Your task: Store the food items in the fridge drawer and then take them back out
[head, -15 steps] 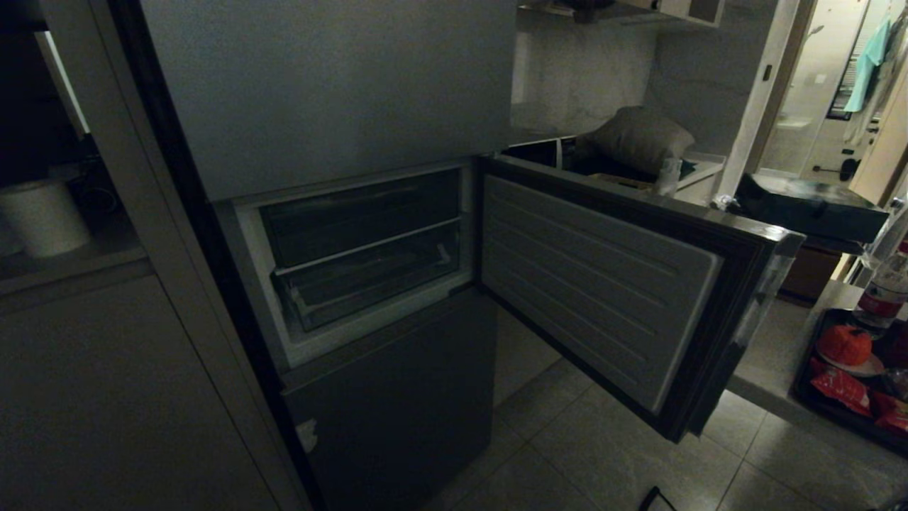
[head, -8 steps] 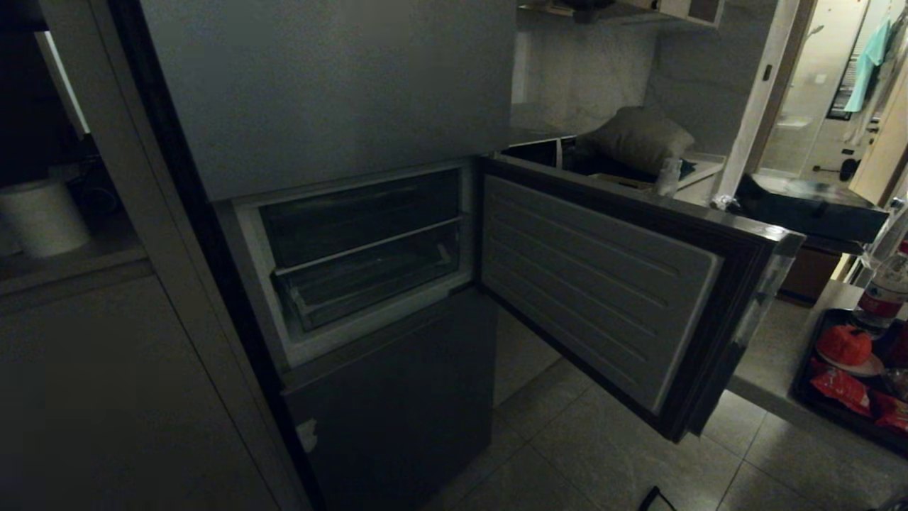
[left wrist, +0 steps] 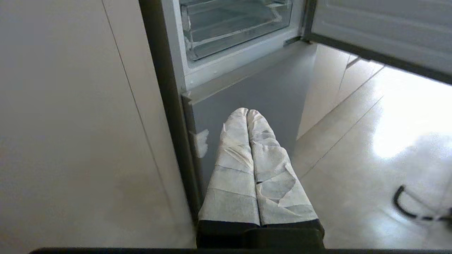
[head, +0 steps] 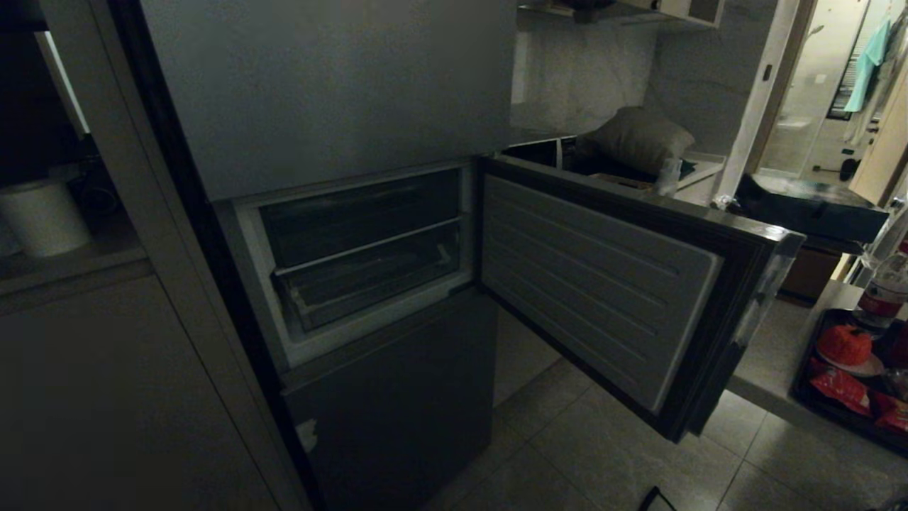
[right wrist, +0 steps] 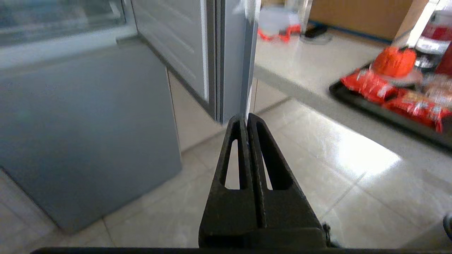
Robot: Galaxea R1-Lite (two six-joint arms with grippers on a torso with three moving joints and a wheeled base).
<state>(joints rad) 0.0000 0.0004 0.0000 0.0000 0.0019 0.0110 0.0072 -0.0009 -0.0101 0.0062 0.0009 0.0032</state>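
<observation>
The fridge's middle compartment stands open, and the clear fridge drawer (head: 369, 280) sits pushed in at its bottom; it also shows in the left wrist view as the drawer (left wrist: 233, 30). The food items lie on a black tray (head: 809, 387) at the far right: a round lumpy orange-red piece (head: 844, 344) on a small plate and a red packet (head: 840, 389) beside it. The right wrist view shows the same piece (right wrist: 393, 60) and packet (right wrist: 369, 86). My left gripper (left wrist: 247, 112), wrapped in white tape, hangs shut and empty before the lower fridge door. My right gripper (right wrist: 245, 118) is shut and empty above the floor.
The open fridge door (head: 603, 284) swings out to the right between the compartment and the counter (head: 770, 355). A clear bottle with a red label (head: 879, 294) stands behind the tray. Pale cabinets (head: 106, 397) are on the left, tiled floor (head: 603, 454) below.
</observation>
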